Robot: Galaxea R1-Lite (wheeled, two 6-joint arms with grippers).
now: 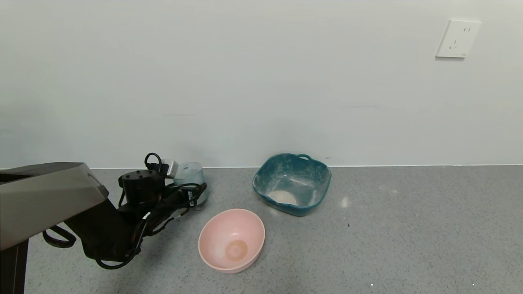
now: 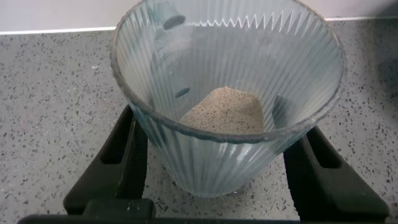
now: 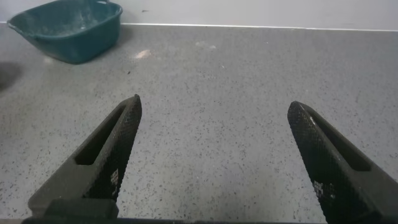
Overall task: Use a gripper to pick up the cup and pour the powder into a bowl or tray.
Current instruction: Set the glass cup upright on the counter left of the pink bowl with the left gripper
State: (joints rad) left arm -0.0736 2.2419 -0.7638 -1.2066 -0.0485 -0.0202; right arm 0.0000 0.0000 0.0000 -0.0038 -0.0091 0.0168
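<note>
The clear ribbed cup (image 1: 191,173) stands on the grey counter at the left, near the wall. In the left wrist view the cup (image 2: 211,162) holds a heap of beige powder (image 2: 227,109). My left gripper (image 1: 192,191) reaches in from the left, and its black fingers (image 2: 121,155) press against both sides of the cup. The teal dish (image 1: 304,209) sits to the right of the cup, dusted white, with a patch of powder (image 1: 284,197) inside. My right gripper (image 3: 214,106) is open and empty over bare counter, with the teal dish (image 3: 68,34) far off.
A round pink bowl (image 1: 231,239) stands in front, between the cup and the teal dish. The white wall runs close behind the cup and dish. A wall socket (image 1: 457,38) is at the upper right. Bare counter stretches to the right.
</note>
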